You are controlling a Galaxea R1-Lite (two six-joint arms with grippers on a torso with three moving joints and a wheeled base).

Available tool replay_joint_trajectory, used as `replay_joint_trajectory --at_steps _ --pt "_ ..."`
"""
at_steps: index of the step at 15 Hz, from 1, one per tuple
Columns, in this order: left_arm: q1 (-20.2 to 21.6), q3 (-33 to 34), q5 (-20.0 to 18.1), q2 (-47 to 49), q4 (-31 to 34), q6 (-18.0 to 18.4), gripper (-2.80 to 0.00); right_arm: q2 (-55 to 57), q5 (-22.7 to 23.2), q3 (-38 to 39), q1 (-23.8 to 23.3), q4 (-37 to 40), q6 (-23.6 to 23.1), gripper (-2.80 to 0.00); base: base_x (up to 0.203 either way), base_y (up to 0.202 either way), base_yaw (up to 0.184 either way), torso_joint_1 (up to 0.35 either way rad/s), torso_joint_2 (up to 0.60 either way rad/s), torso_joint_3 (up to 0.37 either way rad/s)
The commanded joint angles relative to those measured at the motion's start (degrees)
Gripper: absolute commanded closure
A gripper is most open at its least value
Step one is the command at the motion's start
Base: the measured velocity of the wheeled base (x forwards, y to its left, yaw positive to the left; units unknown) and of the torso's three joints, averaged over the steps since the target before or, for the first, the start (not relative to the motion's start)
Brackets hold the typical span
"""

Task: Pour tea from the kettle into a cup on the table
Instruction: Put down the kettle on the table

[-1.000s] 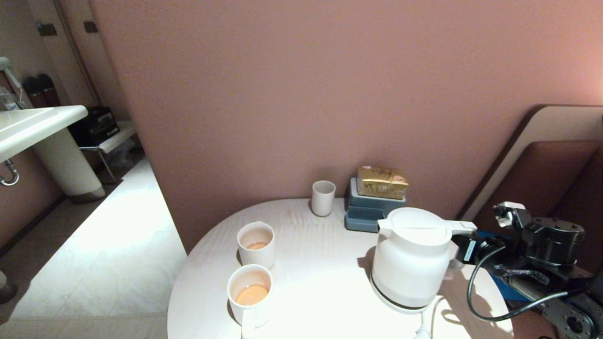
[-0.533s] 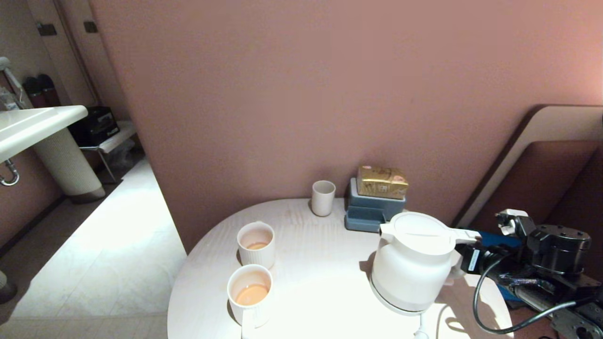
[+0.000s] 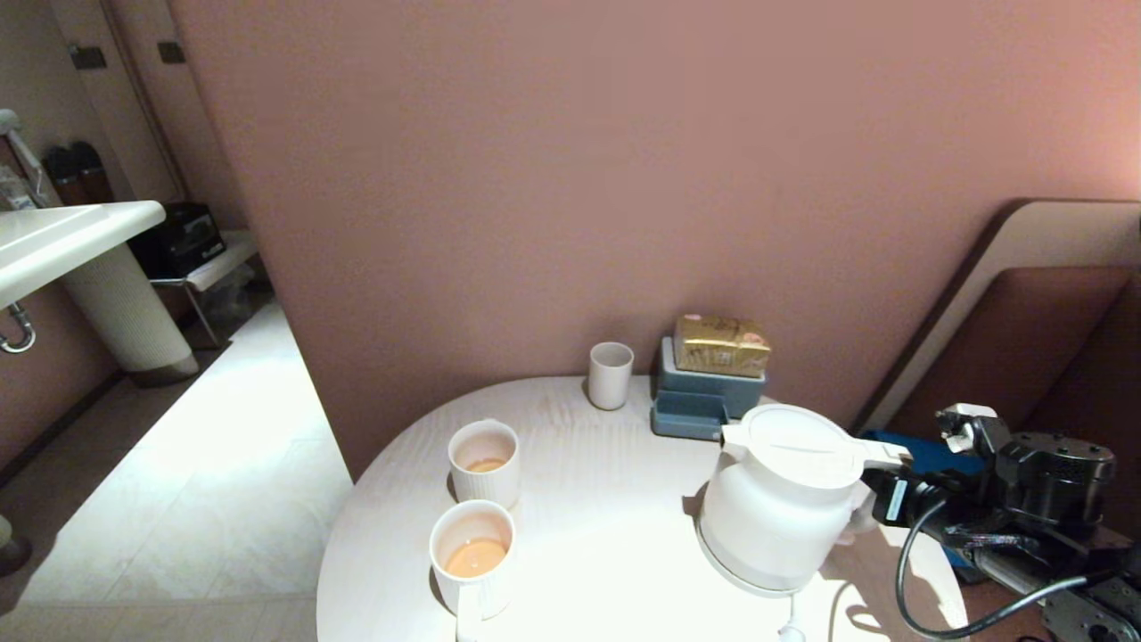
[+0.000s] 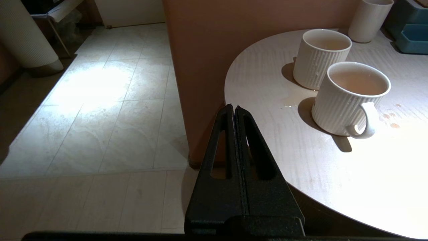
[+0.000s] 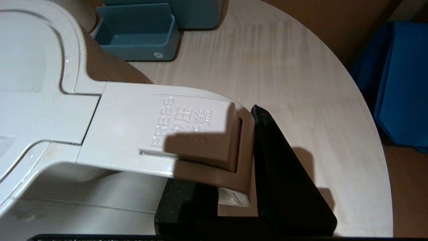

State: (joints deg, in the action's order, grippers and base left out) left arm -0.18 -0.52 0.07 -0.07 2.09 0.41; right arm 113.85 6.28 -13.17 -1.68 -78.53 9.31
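Note:
The white kettle (image 3: pixel 780 504) stands upright over its disc base (image 3: pixel 726 571) at the right of the round table (image 3: pixel 606 499). My right gripper (image 3: pixel 872 501) is shut on the kettle's loop handle (image 5: pixel 187 134), one black finger (image 5: pixel 281 174) outside it and the other under it. Two ribbed white cups stand at the table's left: the near cup (image 3: pixel 472 557) holds tea (image 4: pixel 359 82), and the far cup (image 3: pixel 484 464) holds a little. My left gripper (image 4: pixel 233 107) hangs shut and empty beside the table's left edge.
A small handleless cup (image 3: pixel 611 374) and a blue-grey box (image 3: pixel 704 401) topped by a gold packet (image 3: pixel 722 343) stand at the back against the pink wall. Tea drops (image 4: pixel 389 117) lie by the near cup. The kettle's cord (image 3: pixel 789 624) runs off the front edge.
The kettle and my right gripper have sunk slightly and shifted a little to the right. The cups and the left gripper have not moved.

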Motion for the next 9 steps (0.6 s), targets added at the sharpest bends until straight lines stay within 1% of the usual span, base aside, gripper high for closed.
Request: replay_joint_trajectory --at_steps 1,3,6,9 --pt "0.01 0.0 0.01 0.07 0.02 -0.06 0.0 2.82 -0.02 -1.3 0.01 -0.27 -0.36 0.0 0.0 0.0 0.0 0.0 0.0 0.0" --pt "0.01 0.0 0.01 0.07 0.02 -0.05 0.0 5.93 0.04 -2.87 0.06 -1.59 -2.4 0.0 0.0 0.0 0.0 0.0 0.0 0.0" --pt "0.01 0.0 0.01 0.07 0.02 -0.06 0.0 10.41 0.05 -5.2 0.64 -4.87 -3.57 0.0 0.0 0.0 0.0 0.0 0.0 0.0" --pt "0.01 0.0 0.01 0.07 0.02 -0.03 0.0 10.38 0.05 -4.93 0.8 -5.49 -4.22 0.0 0.0 0.0 0.0 0.0 0.0 0.0"
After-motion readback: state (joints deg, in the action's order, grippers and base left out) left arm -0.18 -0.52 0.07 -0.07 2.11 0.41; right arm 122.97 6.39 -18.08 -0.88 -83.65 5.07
